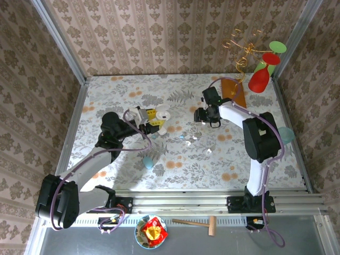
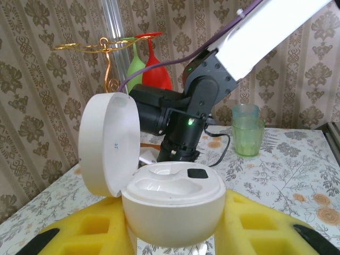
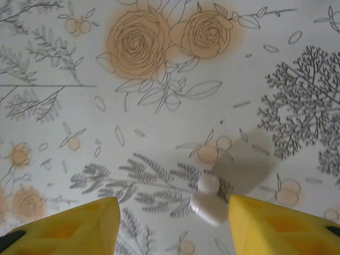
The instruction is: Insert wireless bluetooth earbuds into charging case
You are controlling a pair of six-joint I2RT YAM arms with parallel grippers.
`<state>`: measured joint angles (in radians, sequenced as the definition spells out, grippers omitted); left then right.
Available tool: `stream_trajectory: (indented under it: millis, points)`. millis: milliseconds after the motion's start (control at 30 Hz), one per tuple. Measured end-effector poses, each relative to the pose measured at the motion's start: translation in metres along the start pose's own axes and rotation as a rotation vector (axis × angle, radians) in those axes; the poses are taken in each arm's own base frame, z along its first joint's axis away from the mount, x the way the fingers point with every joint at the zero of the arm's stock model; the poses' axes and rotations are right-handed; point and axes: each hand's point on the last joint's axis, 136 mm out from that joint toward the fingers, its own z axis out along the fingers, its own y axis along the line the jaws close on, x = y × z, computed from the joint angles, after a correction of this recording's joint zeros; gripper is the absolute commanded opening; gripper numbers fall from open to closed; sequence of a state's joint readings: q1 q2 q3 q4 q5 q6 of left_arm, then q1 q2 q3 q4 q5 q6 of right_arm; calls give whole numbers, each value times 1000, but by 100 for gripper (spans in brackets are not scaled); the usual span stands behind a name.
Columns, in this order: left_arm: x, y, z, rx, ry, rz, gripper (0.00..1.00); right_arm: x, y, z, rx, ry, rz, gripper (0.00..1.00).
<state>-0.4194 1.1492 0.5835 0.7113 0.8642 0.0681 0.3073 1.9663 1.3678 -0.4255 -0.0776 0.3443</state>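
My right gripper [image 3: 172,226] hangs with its jaws apart over a tiny white earbud [image 3: 209,201] lying on the bench [image 3: 133,138], closer to one side. If I close crooked, it may pop away. My left gripper [image 2: 172,239] is clamped on the open charging case [image 2: 170,204], which could tip.

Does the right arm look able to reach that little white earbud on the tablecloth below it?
Probably yes: the right gripper is open above the earbud, which lies between its yellow fingers, with nothing in the way.
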Motion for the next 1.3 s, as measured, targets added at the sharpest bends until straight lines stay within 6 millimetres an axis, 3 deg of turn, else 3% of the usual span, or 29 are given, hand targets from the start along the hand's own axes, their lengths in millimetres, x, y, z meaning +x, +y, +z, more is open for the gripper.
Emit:
stream_trajectory:
  millis: [333, 600, 1033, 1300]
  points:
    - [-1, -1, 2, 8, -7, 11, 17, -17, 2, 17, 8, 11, -52, 56]
    - [-4, -2, 2, 11, -19, 24, 17, -6, 3, 21, -5, 59, -77, 55]
    - [0, -5, 1, 26, -23, 27, 17, 20, 34, 20, -99, 141, -186, 53]
    - [1, -6, 1, 30, -24, 27, 17, 32, 38, 16, -106, 159, -226, 60]
